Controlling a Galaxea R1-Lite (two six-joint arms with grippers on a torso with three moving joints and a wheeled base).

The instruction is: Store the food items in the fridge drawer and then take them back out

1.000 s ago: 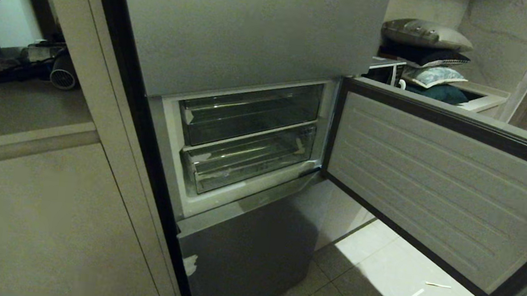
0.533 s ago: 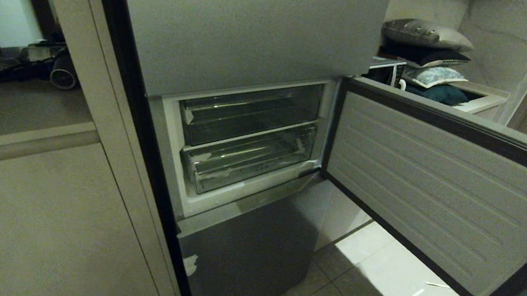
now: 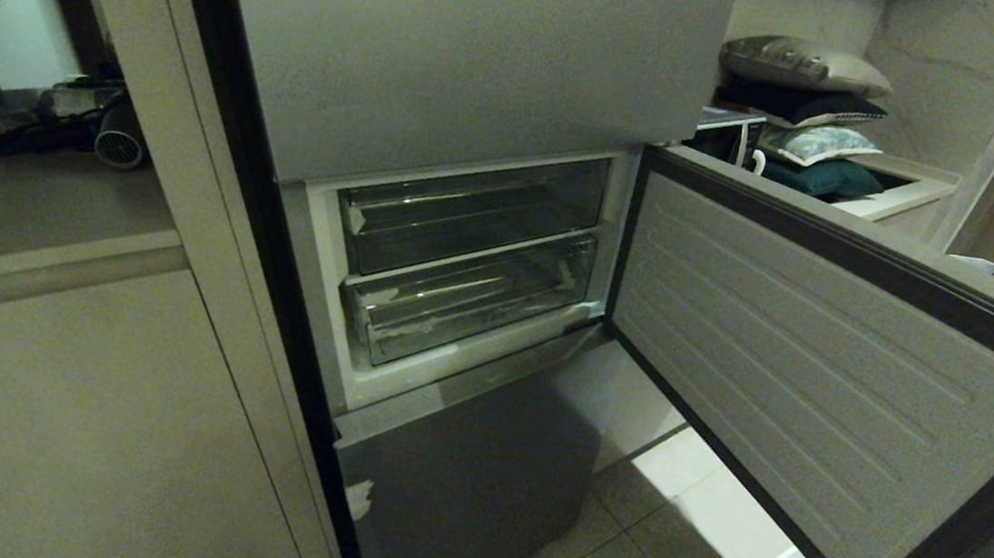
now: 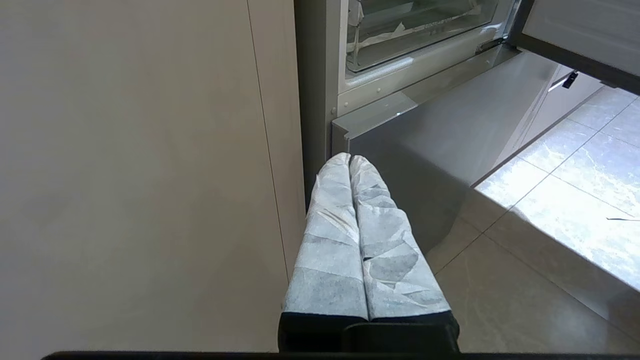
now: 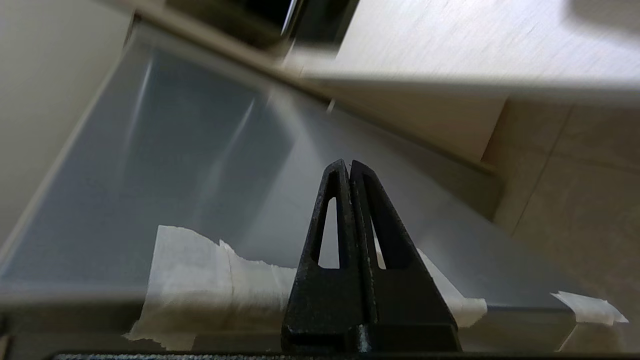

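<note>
Head view: the fridge's middle door (image 3: pixel 817 364) stands swung open to the robot's right, exposing two clear drawers stacked in the compartment. The upper, darker one (image 3: pixel 467 212) and the lower drawer (image 3: pixel 468 299), the ribbed one with tape scraps, both sit pushed in. No food shows in either drawer or anywhere else in this view, and neither arm appears. Left wrist view: the left gripper (image 4: pixel 349 160), its fingers wrapped in pale tape and pressed together with nothing between them, hangs low beside the fridge's bottom door (image 4: pixel 440 145), near the cabinet panel (image 4: pixel 140 165); it looks parked. The lower drawer's front corner is just visible above. Right wrist view: the right gripper (image 5: pixel 348 167) is closed and empty, its black fingertips meeting, pointed at a grey glossy surface with torn tape (image 5: pixel 200 270) along its near edge. The picture is smeared, so this surface is probably the outer face of the open door, but that cannot be confirmed. Assessment: the task appears to be at its closing stage, with the door already being swung shut and no food in view. Risks from here: with the right gripper close behind the door, a careless sweep could strike the door edge.
</note>
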